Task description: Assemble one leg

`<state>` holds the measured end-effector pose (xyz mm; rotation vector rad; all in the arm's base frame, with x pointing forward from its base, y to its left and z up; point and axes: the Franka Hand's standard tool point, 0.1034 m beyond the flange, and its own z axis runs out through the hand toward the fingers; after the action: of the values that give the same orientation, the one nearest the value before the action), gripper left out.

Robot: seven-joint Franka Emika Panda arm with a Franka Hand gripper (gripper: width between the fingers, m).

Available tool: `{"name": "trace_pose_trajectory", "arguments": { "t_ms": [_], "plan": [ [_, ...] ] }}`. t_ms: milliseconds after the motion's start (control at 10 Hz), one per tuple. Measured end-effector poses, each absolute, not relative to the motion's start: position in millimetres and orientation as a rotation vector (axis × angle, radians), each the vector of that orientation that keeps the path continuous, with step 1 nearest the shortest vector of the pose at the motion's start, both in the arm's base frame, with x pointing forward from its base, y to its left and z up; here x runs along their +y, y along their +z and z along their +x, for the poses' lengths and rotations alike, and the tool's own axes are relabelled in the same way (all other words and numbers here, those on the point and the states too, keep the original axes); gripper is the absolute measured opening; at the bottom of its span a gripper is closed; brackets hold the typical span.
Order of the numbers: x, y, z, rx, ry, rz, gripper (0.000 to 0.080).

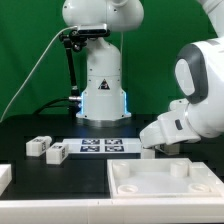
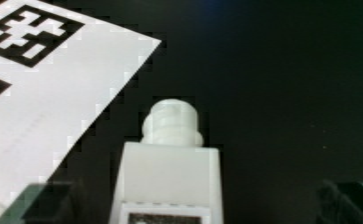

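The leg (image 2: 169, 175) is a small, chunky white plastic block. A rounded white peg stands out of one end, and the edge of a black-and-white marker tag shows at the other. It lies flat on the black tabletop (image 1: 60, 185), just beside a corner of the marker board (image 2: 53, 90) and apart from it.

The wrist view shows this leg most clearly. There it sits between my two fingers (image 2: 32, 205), which are dark blurs far out on either side with bare tabletop between them and the block, so my jaws are spread wide and hold nothing.

In the exterior view my gripper (image 1: 150, 148) hangs low at the 3 o'clock end of the marker board (image 1: 100, 147) and partly hides the leg under it. That view adds what the wrist view misses. A second leg (image 1: 37, 146) and a third leg (image 1: 57, 153) lie close together at the board's 9 o'clock side, and the wide white panel (image 1: 165, 178) with recessed corners sits at 5 o'clock of that picture, near my gripper.
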<state>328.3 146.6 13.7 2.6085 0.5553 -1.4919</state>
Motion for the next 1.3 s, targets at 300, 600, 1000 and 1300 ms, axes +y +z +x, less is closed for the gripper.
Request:
{"name": "trace_pose_trajectory", "arguments": {
  "t_ms": [300,600,1000,1300],
  "plan": [
    [147,13.7,329,0.557,-1.491,2.609,0.0412],
    [147,13.8,328,0.558,-1.492,2.609,0.0286],
    [147,15.6,329,0.556,-1.497,2.609,0.0286],
    [145,69.1,345,0.519,-1.567,2.617,0.0288]
  ]
}}
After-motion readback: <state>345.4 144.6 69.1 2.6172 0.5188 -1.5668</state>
